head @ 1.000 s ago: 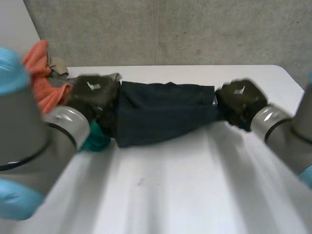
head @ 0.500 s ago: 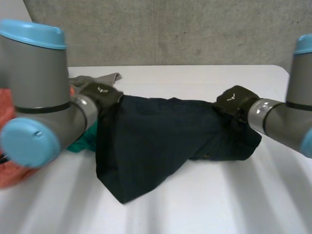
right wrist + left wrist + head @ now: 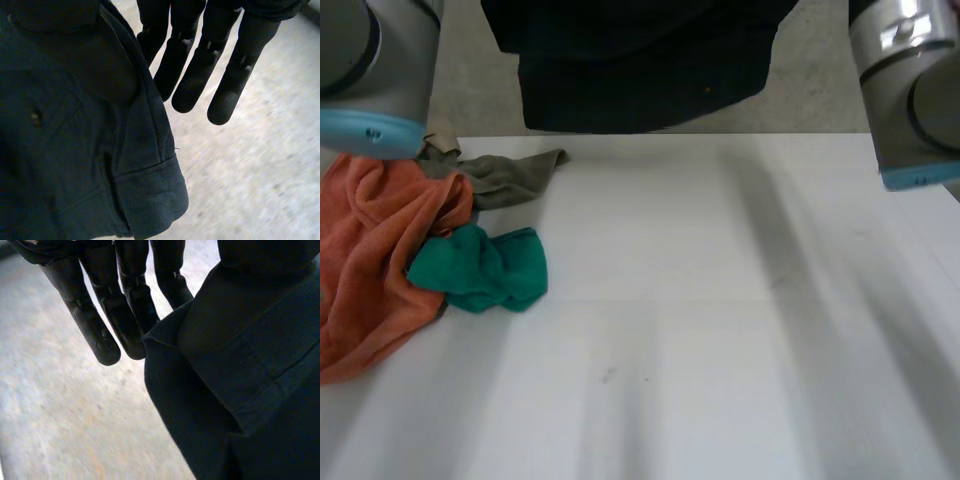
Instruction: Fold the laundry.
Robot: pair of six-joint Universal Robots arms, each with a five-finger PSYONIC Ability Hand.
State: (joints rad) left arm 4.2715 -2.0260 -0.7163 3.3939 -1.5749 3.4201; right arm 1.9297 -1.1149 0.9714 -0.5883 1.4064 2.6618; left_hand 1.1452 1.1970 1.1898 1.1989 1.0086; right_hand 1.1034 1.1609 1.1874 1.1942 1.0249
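I see navy garment up off counter, left robot hand, right robot hand each pinching its edge, orange cloth, green cloth, olive cloth heaped left.

Your left arm sits in the upper left of the head view, a grey joint with a light-blue rim along its lower edge. Your right arm takes the upper right corner the same way. Both run up past the top edge of the frame.

In the left wrist view, your left hand hangs with its fingers straight and close together. The finger nearest the thumb lies against the edge of the dark cloth, and the thumb presses on the cloth from the other side.

In the right wrist view, your right hand mirrors it: straight fingers side by side, with the cloth's edge pinched between the innermost finger and the thumb.
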